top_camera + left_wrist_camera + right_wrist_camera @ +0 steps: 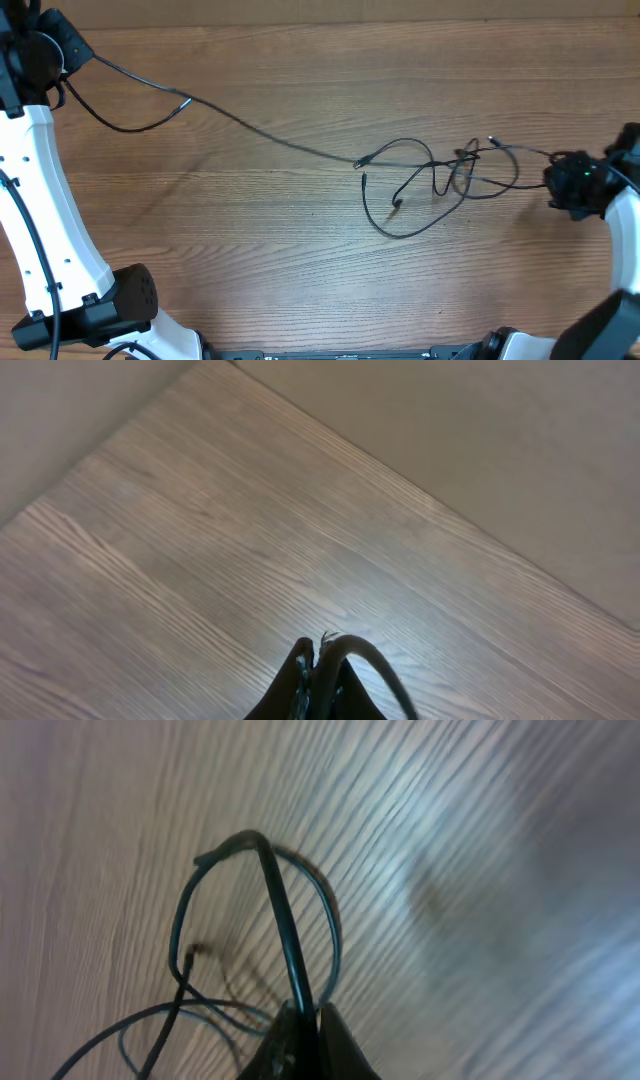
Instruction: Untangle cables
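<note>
The cables form a loose knotted bundle [440, 180] right of the table's middle. One long strand [260, 130] runs taut from the bundle up to my left gripper [68, 52] at the far left corner. A slack loop of this strand with a plug tip [183, 101] hangs beside it. In the left wrist view my left gripper [318, 660] is shut on a black cable [375, 660]. My right gripper [556, 184] sits just right of the bundle. In the right wrist view it [305, 1012] is shut on a cable [280, 910], with loops [190, 1000] below.
The wooden table [300, 260] spreads around the bundle. The left arm's white link [45, 210] and its base [125, 300] stand along the left edge. The right arm [620, 250] stands at the right edge. A wall edge [480, 480] shows in the left wrist view.
</note>
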Motion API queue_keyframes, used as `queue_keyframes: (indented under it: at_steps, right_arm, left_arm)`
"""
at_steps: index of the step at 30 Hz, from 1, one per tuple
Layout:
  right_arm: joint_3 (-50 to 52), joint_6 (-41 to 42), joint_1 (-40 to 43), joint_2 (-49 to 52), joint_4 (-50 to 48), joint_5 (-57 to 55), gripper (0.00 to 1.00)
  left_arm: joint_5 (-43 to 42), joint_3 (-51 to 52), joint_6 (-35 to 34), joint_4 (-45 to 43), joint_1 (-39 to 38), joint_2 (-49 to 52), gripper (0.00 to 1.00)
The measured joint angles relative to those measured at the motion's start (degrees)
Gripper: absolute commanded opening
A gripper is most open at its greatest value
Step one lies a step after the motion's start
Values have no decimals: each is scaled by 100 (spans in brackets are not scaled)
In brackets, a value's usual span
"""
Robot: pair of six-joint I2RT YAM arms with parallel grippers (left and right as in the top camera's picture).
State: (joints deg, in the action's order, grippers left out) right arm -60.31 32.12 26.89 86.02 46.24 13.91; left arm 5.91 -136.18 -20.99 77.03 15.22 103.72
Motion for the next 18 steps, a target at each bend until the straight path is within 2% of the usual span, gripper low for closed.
queue_keyframes:
  at_steps: [4, 10, 11, 18]
  right_arm:
    - [0, 313, -627, 424, -264, 179, 4]
    - [4, 481, -1775, 503, -798, 278, 4]
    - [4, 505, -1967, 503, -833, 293, 4]
    - [4, 535, -2481, 503, -879, 326, 4]
  left_arm:
    - [-157, -2, 114, 31, -151, -70, 4]
    - [-693, -2, 275, 382, -525, -195, 7]
    - [-835, -2, 291, 424, -570, -195, 4]
    - [-1510, -2, 315, 667, -804, -181, 4]
